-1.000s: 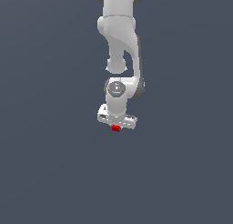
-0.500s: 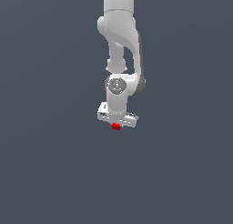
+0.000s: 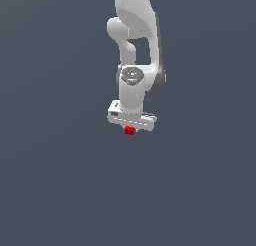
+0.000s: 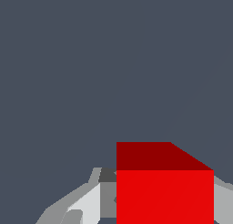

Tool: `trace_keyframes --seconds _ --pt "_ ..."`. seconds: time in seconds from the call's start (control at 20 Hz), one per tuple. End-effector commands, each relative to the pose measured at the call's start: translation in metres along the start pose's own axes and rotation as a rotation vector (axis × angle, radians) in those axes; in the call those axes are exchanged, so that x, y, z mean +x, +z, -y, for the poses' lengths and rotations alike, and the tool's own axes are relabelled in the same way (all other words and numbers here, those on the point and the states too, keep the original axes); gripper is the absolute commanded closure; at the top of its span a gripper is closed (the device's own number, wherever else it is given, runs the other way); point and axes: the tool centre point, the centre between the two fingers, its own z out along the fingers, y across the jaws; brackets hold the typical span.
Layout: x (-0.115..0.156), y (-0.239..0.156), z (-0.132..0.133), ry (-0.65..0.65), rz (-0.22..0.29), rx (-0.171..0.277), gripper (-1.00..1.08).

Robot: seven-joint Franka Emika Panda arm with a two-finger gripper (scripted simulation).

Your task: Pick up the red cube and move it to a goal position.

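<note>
The white Panda arm (image 3: 134, 45) hangs vertically from the top of the exterior view, wrist pointing straight down. The gripper (image 3: 130, 130) is clamped on the red cube (image 3: 130, 130), which sits between the fingers (image 4: 86, 205) directly beneath the white hand. Only a plain grey-blue backdrop (image 3: 55, 180) surrounds arm and cube

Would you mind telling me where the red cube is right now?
In the exterior view the red cube sits near the picture's centre, directly under the white gripper, between its fingers; the wrist view shows it filling the space between the fingers.
</note>
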Motion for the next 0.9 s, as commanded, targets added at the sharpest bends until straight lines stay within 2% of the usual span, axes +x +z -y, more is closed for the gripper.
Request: trace_keyframes --seconds 0.0,0.85 --pt "-0.003 -0.025 0.003 0.000 -0.001 0.000 1.08" --pt "-0.026 -0.218 0.026 0.001 -0.002 0.000 1.08"
